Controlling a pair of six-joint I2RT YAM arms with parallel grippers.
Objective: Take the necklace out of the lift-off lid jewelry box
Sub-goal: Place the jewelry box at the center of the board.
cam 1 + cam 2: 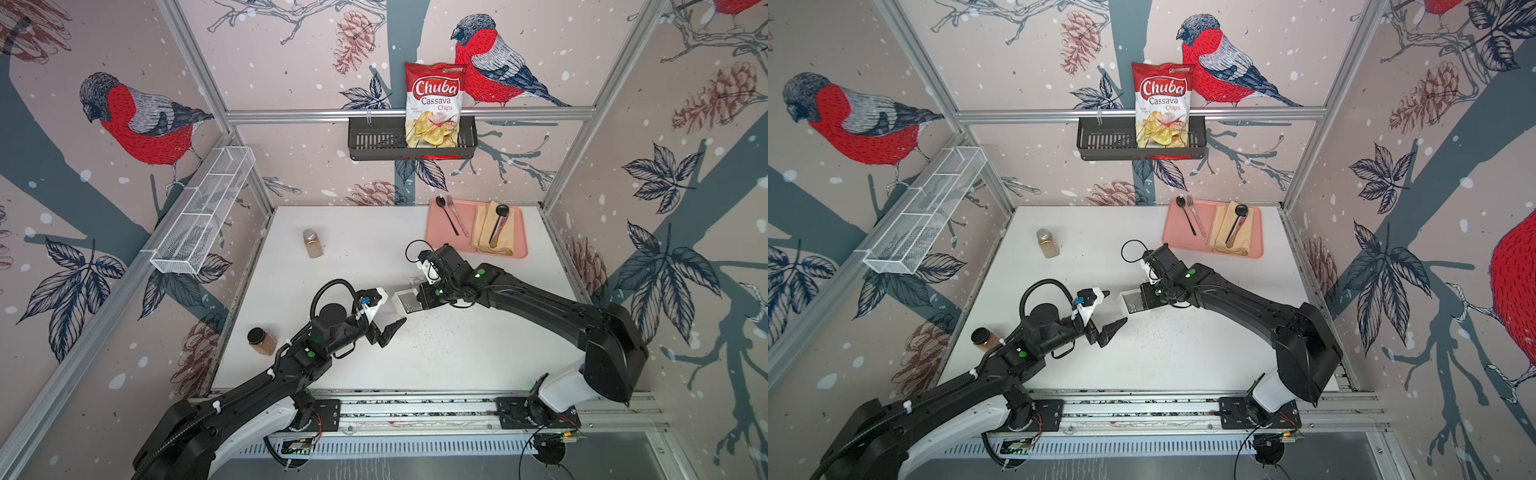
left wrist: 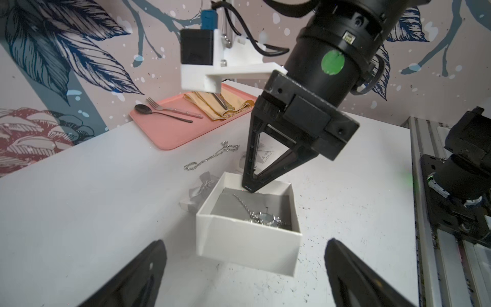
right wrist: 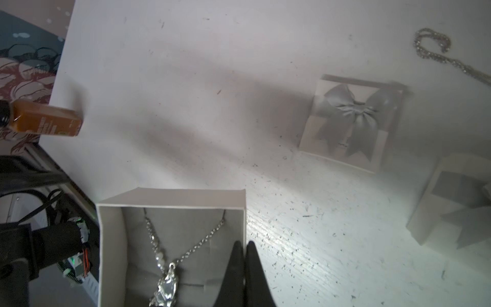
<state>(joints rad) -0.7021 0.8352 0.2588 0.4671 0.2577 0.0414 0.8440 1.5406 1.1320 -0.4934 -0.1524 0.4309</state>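
Left end effector (image 1: 1115, 307) — jaws spread wide, holding nothing, just short of the box (image 3: 170, 198). Right end effector (image 3: 244, 247) clenched on one box wall. Necklace (image 3: 167, 284) lies inside the lidless box, on its grey pad (image 3: 135, 247). Beyond — bowed lid (image 3: 350, 122) on the surface (image 3: 186, 79), a loose chain (image 3: 435, 53) farther on.

box (image 2: 247, 247): matt smooth card (paper-like); necklace (image 3: 166, 287): shiny metal; table (image 2: 79, 212): scuffed

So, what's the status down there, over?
Right fingers shut on box wall. Left fingers open, empty, facing box. Necklace inside open box. Nothing in the way.
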